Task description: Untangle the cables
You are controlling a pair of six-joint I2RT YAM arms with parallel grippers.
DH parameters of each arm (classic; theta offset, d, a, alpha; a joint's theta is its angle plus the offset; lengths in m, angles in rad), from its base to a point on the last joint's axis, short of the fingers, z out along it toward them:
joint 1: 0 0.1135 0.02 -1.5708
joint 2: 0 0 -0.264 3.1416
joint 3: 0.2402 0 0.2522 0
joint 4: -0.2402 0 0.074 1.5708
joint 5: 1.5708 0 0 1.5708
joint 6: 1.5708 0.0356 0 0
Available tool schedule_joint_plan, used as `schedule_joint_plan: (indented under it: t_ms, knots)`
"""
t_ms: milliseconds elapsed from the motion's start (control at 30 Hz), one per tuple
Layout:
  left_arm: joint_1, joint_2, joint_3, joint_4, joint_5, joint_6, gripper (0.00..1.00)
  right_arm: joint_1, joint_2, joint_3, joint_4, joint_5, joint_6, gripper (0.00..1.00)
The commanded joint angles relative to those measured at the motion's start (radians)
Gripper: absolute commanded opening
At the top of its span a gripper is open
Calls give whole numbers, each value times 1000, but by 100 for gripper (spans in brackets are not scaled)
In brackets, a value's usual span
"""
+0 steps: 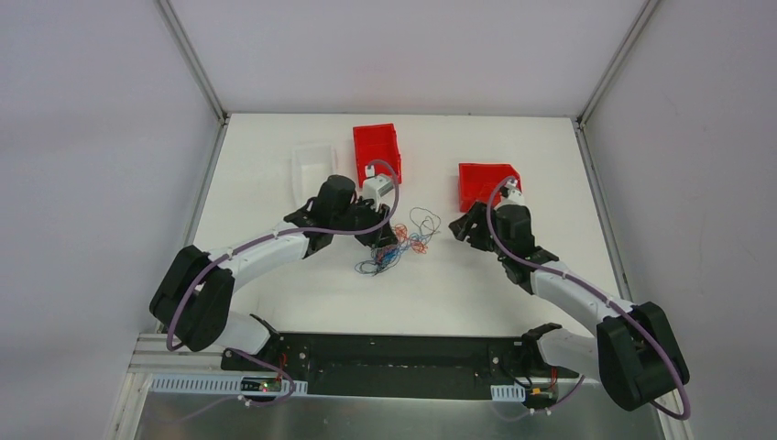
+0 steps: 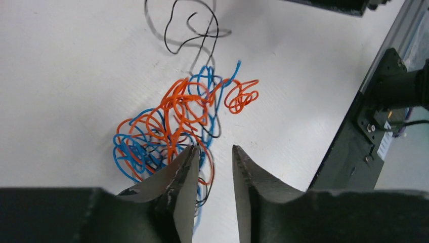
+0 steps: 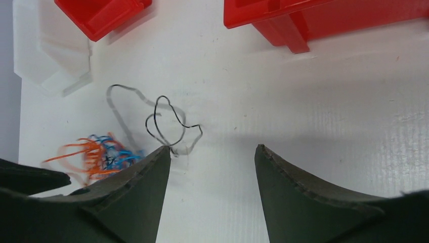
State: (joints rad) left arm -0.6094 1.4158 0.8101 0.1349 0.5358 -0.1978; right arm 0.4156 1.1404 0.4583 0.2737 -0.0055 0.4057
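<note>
Jaws, left: narrow gap with bare table showing between the tips. I am right over the near edge of the knot and grip nothing that I can see. A few orange and black strands pass under one fingertip (image 2: pixel 186 164).
Jaws, right: wide apart, nothing between them, over bare table just beside the knot.
Cables (image 1: pixel 396 247): one tangle, lying mid-table between my two arms.
Colours: three, namely blue, orange and black.
Strand count: I cannot tell, they are too fine and interwoven.
Look: blue and orange wind tightly through each other in small curls, and one small orange coil (image 2: pixel 242 96) sits at the knot's edge.
Black cable (image 3: pixel 167 121): runs out of the knot in open loops, raised off the table, its outermost loop beside one of my right fingertips (image 3: pixel 154 169).
Table (image 1: pixel 476 284): one, white.
Bins: two, red, one (image 1: pixel 377 147) beyond my left arm and one (image 1: pixel 486 183) beyond my right.
Tray (image 1: pixel 310 165): one, pale, just beside the left bin.
</note>
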Motion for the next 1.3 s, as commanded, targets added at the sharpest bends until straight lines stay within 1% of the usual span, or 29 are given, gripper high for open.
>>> schedule_joint_plan:
  t_ms: [0,67,200,267,300,367,400,500,600,667,800,933,1000,1033,1167,1267]
  knots:
    - [-6,-31,-4,32,-91,3,45,15,4,34,50,-43,-18,65]
    - [-6,-43,-11,31,-113,2,54,22,10,40,55,-50,-20,65]
    - [-6,-97,-36,32,-173,4,62,40,16,43,62,-61,-35,65]
    - [-6,-117,-54,34,-272,-6,67,54,18,40,83,-79,-47,65]
    - [-6,-119,-55,18,-351,-17,70,65,19,38,96,-88,-56,65]
    - [4,-98,-34,-48,-487,-46,75,90,30,46,97,-90,-76,65]
    - [20,-78,-14,-82,-491,-57,75,104,37,55,86,-86,-86,65]
    - [71,-1,37,-125,-380,-82,73,161,41,58,24,-60,-116,63]
    - [78,68,76,-132,-292,-78,72,191,47,51,6,-73,-133,63]
    - [77,102,100,-157,-237,-76,71,205,95,86,-28,-53,-146,61]
    - [77,126,117,-158,-147,-75,70,233,211,178,-136,-46,-156,59]
    - [77,157,131,-154,-70,-68,70,278,240,183,-168,-8,-151,59]
    - [77,178,140,-155,-37,-69,68,295,239,176,-173,-1,-147,59]
    - [77,185,145,-155,-25,-69,67,303,242,177,-178,35,-146,59]
    - [77,201,159,-178,-29,-69,61,307,285,218,-243,90,-132,52]
    - [76,207,164,-184,-22,-71,59,309,312,241,-265,97,-125,52]
